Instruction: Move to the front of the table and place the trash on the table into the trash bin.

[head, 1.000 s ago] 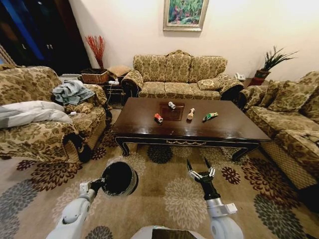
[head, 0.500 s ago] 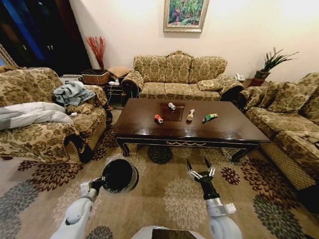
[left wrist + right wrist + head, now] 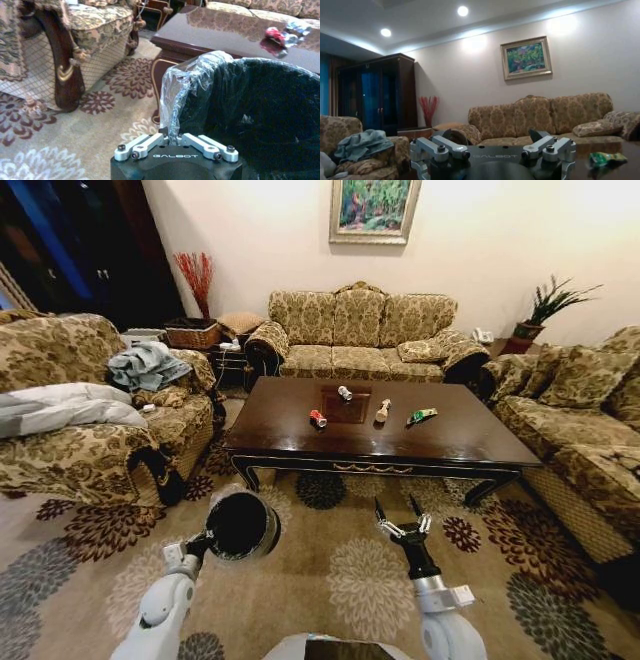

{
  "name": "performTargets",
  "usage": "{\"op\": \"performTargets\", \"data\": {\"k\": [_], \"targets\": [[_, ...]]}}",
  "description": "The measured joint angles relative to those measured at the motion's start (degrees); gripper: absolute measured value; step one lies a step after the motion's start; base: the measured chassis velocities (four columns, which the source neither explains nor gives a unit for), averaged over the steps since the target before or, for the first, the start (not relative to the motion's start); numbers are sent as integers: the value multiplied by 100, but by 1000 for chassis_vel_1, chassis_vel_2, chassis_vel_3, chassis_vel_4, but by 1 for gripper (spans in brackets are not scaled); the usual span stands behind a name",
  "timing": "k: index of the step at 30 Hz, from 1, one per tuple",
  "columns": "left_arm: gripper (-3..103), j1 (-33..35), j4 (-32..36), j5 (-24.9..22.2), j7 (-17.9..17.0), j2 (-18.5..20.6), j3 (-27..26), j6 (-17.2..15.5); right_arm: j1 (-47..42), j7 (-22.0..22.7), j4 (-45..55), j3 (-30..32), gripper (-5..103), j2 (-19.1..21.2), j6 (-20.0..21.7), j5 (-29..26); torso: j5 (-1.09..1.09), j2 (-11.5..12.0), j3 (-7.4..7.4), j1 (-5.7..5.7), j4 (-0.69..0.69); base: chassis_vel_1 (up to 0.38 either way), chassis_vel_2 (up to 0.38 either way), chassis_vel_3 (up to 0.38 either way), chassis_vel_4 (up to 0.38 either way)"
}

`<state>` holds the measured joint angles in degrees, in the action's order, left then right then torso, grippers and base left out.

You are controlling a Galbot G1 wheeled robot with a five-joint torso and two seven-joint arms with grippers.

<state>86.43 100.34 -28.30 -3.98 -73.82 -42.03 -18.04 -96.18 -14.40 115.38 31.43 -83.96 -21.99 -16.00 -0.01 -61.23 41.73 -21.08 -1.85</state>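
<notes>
The dark brown table (image 3: 460,442) stands ahead of me on the carpet. The trash on it is a red-and-white can (image 3: 318,418), a silver-white piece (image 3: 345,393), a tan bottle (image 3: 382,410) and a green wrapper (image 3: 421,416). My left gripper (image 3: 197,547) is shut on the rim of the black trash bin (image 3: 240,526) and holds it low, short of the table's front left corner. The left wrist view shows the gripper (image 3: 173,139) pinching the bin (image 3: 250,112) by its lined rim, with the can (image 3: 274,33) beyond. My right gripper (image 3: 397,508) hangs open before the table, holding nothing.
Patterned sofas surround the table: one on the left (image 3: 90,440) with clothes on it, one behind (image 3: 360,340), one on the right (image 3: 580,430). A wicker basket (image 3: 190,333) sits on a side table at the back left. Open carpet (image 3: 350,580) lies between me and the table.
The left arm has carried the trash bin slightly up and toward the table. The right gripper stays put, and the whole picture has shifted only slightly.
</notes>
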Motion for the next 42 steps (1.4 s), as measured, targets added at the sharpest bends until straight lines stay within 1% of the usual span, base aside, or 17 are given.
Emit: {"op": "performTargets", "data": {"k": [3,6,8,9,11,13,14,16,17,18,20,21,23,27,33,38,42], "targets": [[1,24,26,35,33,-24,7,10,-3,8,-11,9,100,-1,-13,-17,0,5,-3,3,0,-211,-205,214,214],[1,39,53,143,44,-44,23,47,-8,127,-23,14,100,2,-32,-15,1,10,-5,5,3,-204,-235,207,226],[1,59,94,256,37,-54,32,106,-6,217,-30,18,100,7,-85,14,2,12,-7,6,3,-196,-175,178,175],[1,73,151,415,-2,-67,34,206,-6,311,-30,21,100,11,-116,50,5,13,-8,8,1,-107,-139,86,82],[1,76,197,505,-27,-76,34,257,-8,349,-27,21,100,11,-116,63,6,15,-9,9,1,-74,-111,86,62],[1,77,304,629,-179,-92,37,294,-24,383,-10,23,100,10,-88,96,2,17,-10,10,2,0,0,0,0],[1,77,304,629,-179,-92,37,294,-24,383,-10,23,100,10,-88,96,2,17,-10,10,2,0,0,0,0],[1,73,487,894,-493,-113,40,293,-77,445,50,37,100,0,112,173,-5,21,-11,9,1,10,37,-16,-21],[1,77,559,951,-573,-119,39,273,-86,453,66,48,100,-1,167,191,-4,22,-11,9,-1,79,75,-32,-38],[1,77,559,951,-573,-119,39,273,-86,453,66,48,100,-1,167,191,-4,22,-11,9,-1,79,75,-32,-38],[1,89,797,1006,-873,-141,67,72,-91,465,95,62,100,-4,224,207,2,23,-12,9,-2,66,80,-26,-33],[1,90,889,1026,-949,-160,73,-23,-91,467,106,67,100,-6,233,208,2,24,-13,10,-1,35,57,-10,-14],[1,93,956,1103,-980,-189,84,-75,-90,469,116,71,100,-10,240,210,0,24,-13,10,0,17,29,-5,-7],[1,113,1076,1261,-961,-283,109,26,-98,483,129,79,100,-37,264,224,3,27,-15,13,1,0,0,0,0],[1,112,1129,1265,-731,-323,168,79,-126,484,128,79,100,-43,267,232,-2,29,-16,14,1,0,0,0,0],[1,130,1039,1256,-690,-343,196,185,-126,478,101,88,100,-35,253,229,1,30,-16,14,0,-24,31,28,-33],[1,128,1017,1252,-687,-346,201,192,-122,469,80,83,100,-37,245,229,1,31,-17,14,1,-48,47,61,-57]]}}
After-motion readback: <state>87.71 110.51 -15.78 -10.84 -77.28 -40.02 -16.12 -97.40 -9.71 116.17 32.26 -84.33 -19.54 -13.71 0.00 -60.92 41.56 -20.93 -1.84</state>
